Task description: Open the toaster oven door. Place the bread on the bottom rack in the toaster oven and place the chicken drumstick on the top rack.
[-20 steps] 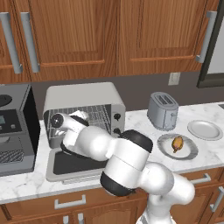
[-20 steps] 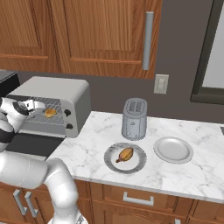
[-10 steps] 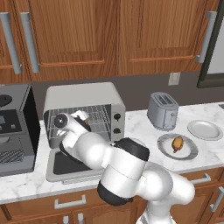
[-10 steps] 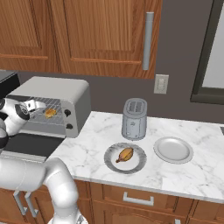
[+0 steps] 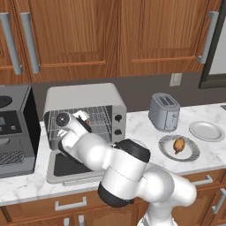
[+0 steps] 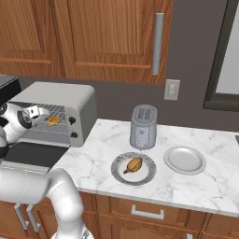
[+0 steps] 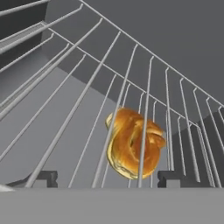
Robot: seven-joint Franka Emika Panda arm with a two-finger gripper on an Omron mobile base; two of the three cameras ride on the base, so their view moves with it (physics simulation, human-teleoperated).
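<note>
We have the toaster oven (image 5: pixel 84 112) with its door (image 5: pixel 70 167) dropped flat toward us, and the bread (image 7: pixel 133 142) lies inside on a wire rack (image 7: pixel 87 100); from the hand view the bars cross in front of it, so it seems to sit on the lower rack, though we cannot be sure which level. Our pincer (image 7: pixel 105 178) is spread wide, its tips either side of the bread and holding nothing. The wrist sits at the oven mouth, so a careless pull-out could catch the upper rack bars or nudge the bread off its spot. The chicken drumstick (image 6: pixel 134 165) waits on its plate (image 6: pixel 147 175) on the counter (image 6: pixel 205 186), well to the right beside the toaster (image 6: pixel 142 126). It is rounded and may roll or slip in a loose grasp, and the long swing back could clip the toaster.
</note>
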